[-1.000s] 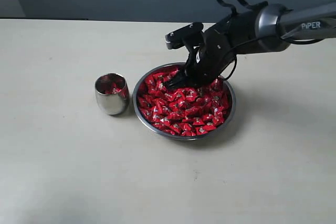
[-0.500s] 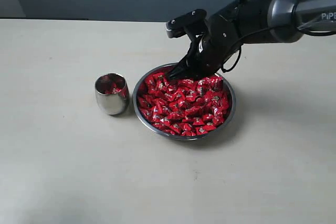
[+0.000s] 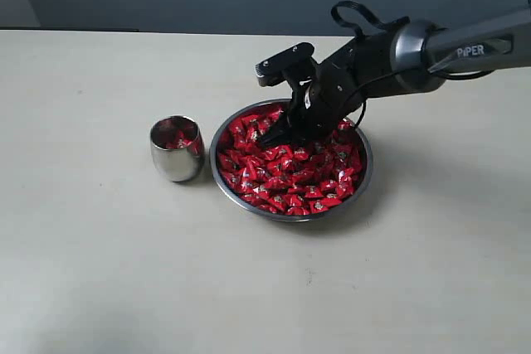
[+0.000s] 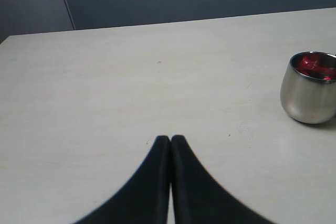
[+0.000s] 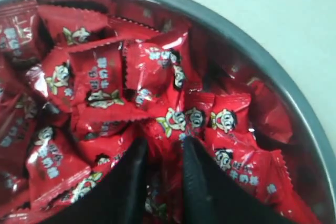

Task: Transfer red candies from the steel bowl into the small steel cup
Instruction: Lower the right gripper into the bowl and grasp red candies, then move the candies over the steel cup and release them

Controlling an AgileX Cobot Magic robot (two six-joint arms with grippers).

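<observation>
Red candies (image 3: 290, 167): heaped in the steel bowl (image 3: 286, 218), filling it; a few more lie in the small steel cup (image 3: 176, 155).
Small steel cup: upright, just left of the bowl, not touching.
Right gripper (image 3: 278, 134): tips dug into the pile at the bowl's far side; claw narrow, a red wrapper in the gap, possibly pinched.
Left gripper (image 4: 170, 140): fingers pressed together, holding nothing, above the table (image 3: 99, 271), apart from the cup.

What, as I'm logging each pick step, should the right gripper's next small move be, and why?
Probably close the right gripper on the candy between its fingers. Its tips sit among the red candies in the steel bowl, a narrow gap with red wrapper between them; no firm grip shows.
</observation>
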